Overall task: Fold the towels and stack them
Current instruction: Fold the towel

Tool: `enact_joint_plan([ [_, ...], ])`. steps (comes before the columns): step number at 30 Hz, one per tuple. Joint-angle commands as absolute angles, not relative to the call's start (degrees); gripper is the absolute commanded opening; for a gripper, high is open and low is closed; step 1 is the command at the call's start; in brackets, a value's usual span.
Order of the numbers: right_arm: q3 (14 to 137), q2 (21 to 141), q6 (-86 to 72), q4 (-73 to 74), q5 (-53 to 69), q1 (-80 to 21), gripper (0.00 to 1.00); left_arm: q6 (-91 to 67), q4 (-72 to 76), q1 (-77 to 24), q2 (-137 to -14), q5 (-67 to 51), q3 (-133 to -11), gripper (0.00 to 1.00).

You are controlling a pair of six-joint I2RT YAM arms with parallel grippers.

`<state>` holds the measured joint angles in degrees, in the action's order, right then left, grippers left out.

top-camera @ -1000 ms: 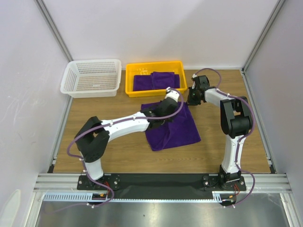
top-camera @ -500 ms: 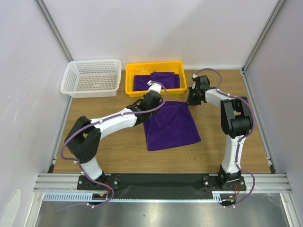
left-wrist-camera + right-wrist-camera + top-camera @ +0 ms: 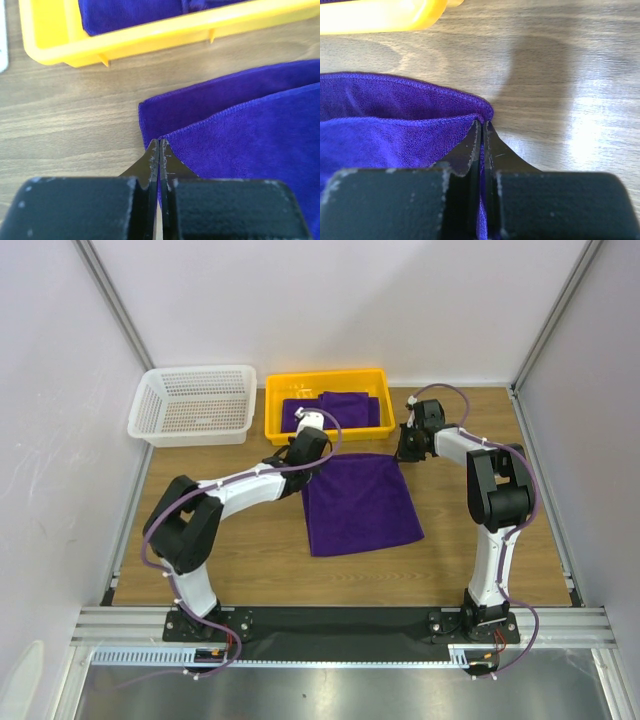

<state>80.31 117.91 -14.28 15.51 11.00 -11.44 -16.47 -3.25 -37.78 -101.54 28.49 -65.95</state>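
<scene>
The folded towels [image 3: 352, 408] in the yellow tray [image 3: 272, 412] are partly hidden by the left arm's wrist, so their number is unclear. A deep purple towel [image 3: 360, 502] lies doubled over on the wooden table [image 3: 230, 550] just in front of the tray, its stitched edges slightly offset. The left gripper [image 3: 159, 146] and right gripper [image 3: 481, 125] each pinch a far corner, fingers closed tight on the cloth.

Arms: left arm [image 3: 250, 488], right arm [image 3: 487, 560]. White links, bulky black joint housings, black bases. Purple cable loops along each.
Tips: left fingers [image 3: 146, 165], right fingers [image 3: 462, 157]. Matte black, tapering to thin blades, flecked with pale scuffs, on boxy black mounts.
</scene>
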Motion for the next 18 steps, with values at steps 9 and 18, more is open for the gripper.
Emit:
enact_joint_plan([
  [9, 80.60, 115.23, -13.10, 13.27, 10.11, -10.90, 0.00, -18.89, -1.58, -35.16, -106.96, 32.17, -66.27, 0.00],
  [18, 80.51, 115.14, -13.18, 13.01, 10.02, -10.81, 0.00, -18.11, -0.26, -32.78, -108.10, 32.26, -66.27, 0.00],
])
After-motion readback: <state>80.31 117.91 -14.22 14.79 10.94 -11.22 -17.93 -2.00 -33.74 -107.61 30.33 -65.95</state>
